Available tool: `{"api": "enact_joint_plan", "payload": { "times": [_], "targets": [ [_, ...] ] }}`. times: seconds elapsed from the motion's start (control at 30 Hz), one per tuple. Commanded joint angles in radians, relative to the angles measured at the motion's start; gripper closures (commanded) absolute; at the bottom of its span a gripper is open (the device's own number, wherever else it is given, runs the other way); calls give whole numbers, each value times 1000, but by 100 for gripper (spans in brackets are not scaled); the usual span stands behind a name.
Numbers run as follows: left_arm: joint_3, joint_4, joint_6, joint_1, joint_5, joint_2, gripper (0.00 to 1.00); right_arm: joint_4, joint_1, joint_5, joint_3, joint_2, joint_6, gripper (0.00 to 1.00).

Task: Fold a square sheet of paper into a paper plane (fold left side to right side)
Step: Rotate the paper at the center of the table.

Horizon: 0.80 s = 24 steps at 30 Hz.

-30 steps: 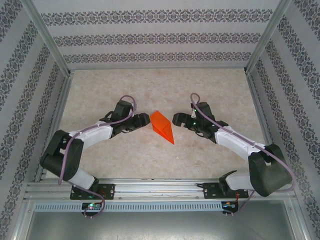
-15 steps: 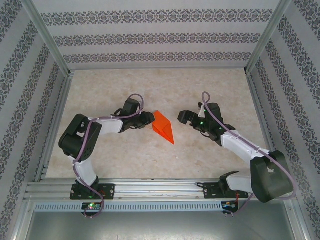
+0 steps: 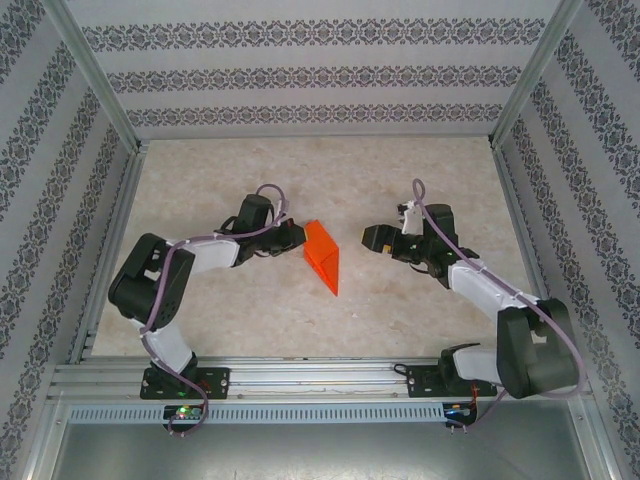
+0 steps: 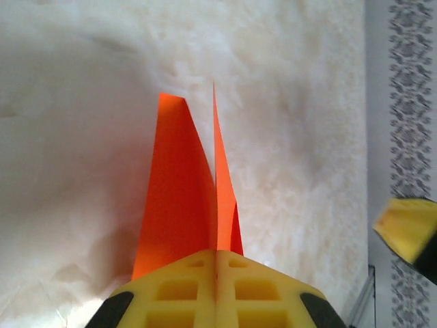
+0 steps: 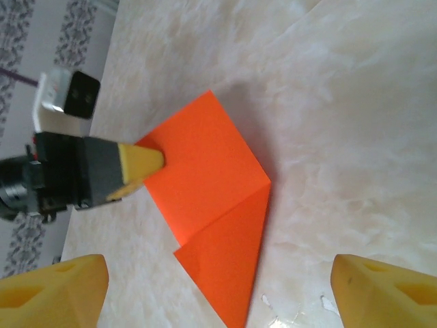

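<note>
Paper (image 3: 322,256) is pinched at its left edge by the left gripper (image 3: 298,241). The right gripper (image 3: 368,238) hangs open nearby, not touching.

Top view: above and behind arm bases (image 3: 180,382), down on whole worktop (image 3: 420,310). Left wrist: very close, along the folded orange-red paper (image 4: 177,198). Right wrist: near, facing same paper (image 5: 212,171) from opposite side.

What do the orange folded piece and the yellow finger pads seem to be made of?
The orange folded piece looks like thin matte paper: sharp creases, flaps standing on edge. The pads of the left gripper look like moulded yellow plastic or rubber, matte, with square recessed pockets; which one I cannot tell.
</note>
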Motion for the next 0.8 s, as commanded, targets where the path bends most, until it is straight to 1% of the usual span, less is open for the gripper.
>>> {"api": "enact_joint_plan", "payload": {
  "times": [0.0,0.1,0.17,0.3,0.4,0.5,0.63,0.77],
  "targets": [
    [-37,34,156,25,143,-78,100,23,5,-145,35,56,-106,15],
    [-52,-14,267,29,242,-125,100,58,26,-181,45,119,-134,14],
    [-55,-40,315,29,303,-143,100,104,49,-218,56,167,-137,13],
    [-53,-49,345,30,386,-139,100,187,100,-273,86,265,-125,12],
    [-45,-55,348,29,407,-120,100,227,136,-296,114,316,-110,14],
    [-39,-67,351,28,403,-103,100,233,158,-322,145,350,-101,21],
    [-32,-97,361,28,374,-90,100,229,161,-355,177,370,-87,37],
    [-29,-145,392,29,339,-86,100,207,150,-345,192,358,-89,48]
  ]
}}
